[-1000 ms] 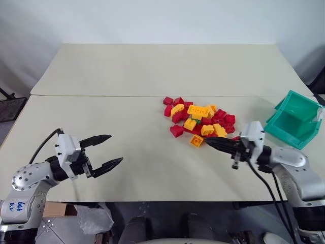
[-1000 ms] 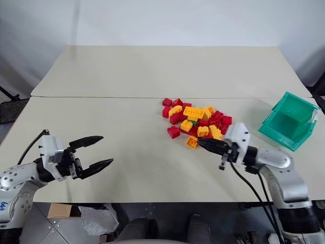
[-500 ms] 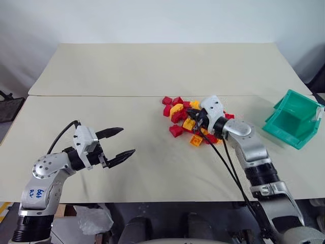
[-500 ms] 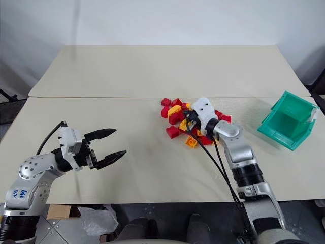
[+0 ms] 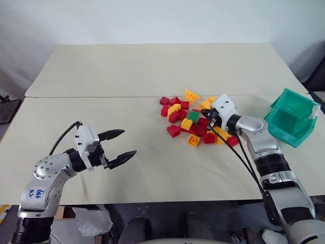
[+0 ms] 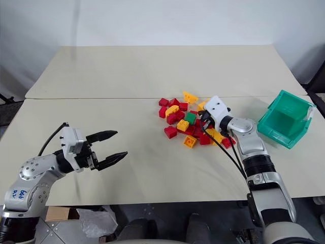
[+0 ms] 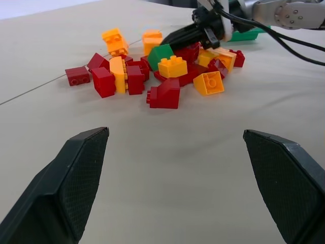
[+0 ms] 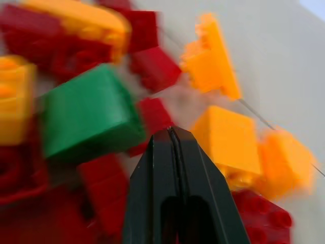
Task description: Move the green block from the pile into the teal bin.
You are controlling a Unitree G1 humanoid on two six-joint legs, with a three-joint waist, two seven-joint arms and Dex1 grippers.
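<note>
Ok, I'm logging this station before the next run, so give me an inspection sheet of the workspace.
Surface: beige table, two panels meeting at a seam.
Job's things: green block lying in the pile of red and yellow-orange bricks; teal bin near the table's right edge, nothing seen inside.
Clutter: red and yellow-orange bricks around the green block; a cardboard box and a plastic bag below the table's front edge.
Grippers: left gripper open over bare table; right gripper shut, fingers pushed into the pile beside the green block, holding nothing.
Cables: black cables along the right arm.
Surroundings: pale wall behind.
</note>
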